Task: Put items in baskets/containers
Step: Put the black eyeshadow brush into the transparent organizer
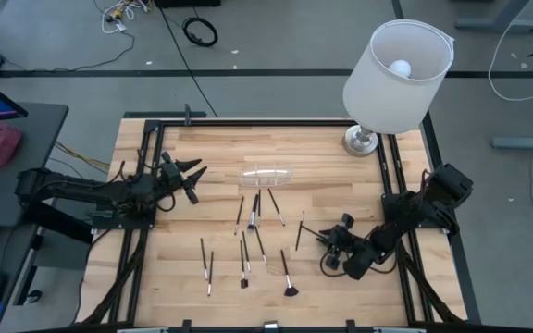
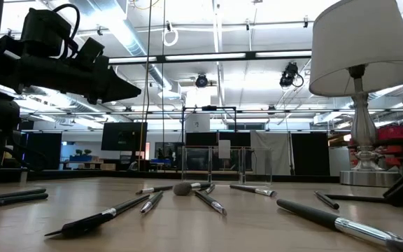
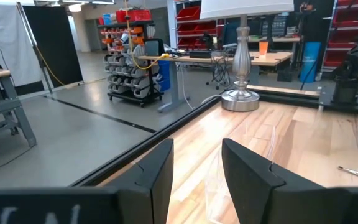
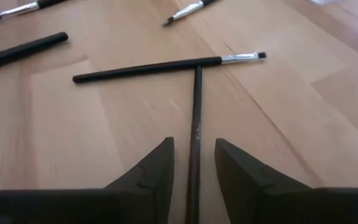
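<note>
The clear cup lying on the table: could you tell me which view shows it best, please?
The high view: the clear cup shows whole, on its side above the brushes. The low view shows it faintly; the left wrist view barely; the right wrist view only a sliver.

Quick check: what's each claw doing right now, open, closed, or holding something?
Left claw: open, holding nothing, raised over the table's left side.
Right claw: open, low on the table, fingers straddling a thin brush; not clamped on it.

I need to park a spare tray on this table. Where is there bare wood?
Bare wood lies along the far edge between the left gripper and the lamp, and in the near left corner. The middle is crowded: brushes scattered from the clear cup toward the right gripper.
</note>
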`<action>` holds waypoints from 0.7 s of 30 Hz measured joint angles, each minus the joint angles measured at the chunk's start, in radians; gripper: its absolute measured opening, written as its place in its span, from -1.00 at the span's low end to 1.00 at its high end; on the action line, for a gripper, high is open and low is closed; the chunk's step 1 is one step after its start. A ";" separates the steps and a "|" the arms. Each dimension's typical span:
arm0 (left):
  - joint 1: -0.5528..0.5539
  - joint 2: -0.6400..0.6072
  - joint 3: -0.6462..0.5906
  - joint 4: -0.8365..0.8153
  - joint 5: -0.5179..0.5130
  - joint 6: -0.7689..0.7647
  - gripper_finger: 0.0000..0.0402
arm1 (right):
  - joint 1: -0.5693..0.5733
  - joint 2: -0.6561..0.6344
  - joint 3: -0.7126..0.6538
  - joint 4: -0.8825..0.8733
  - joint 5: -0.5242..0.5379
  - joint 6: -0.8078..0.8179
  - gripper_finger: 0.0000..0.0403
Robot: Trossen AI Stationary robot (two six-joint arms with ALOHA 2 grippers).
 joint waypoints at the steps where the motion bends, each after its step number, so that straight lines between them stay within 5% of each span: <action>1: 0.000 0.000 0.000 0.000 0.000 0.000 -0.29 | 0.010 0.011 0.000 -0.009 -0.001 0.019 -0.38; 8: 0.000 0.000 0.000 0.000 0.000 0.000 -0.29 | 0.060 0.073 -0.001 0.029 0.078 0.048 -0.46; 16: 0.000 0.000 0.000 0.000 0.002 -0.028 -0.29 | 0.055 0.076 -0.002 0.045 0.073 -0.011 -0.94; 21: 0.000 0.000 0.000 0.003 0.225 -0.051 -0.29 | 0.055 0.078 -0.005 0.072 0.084 -0.021 -0.95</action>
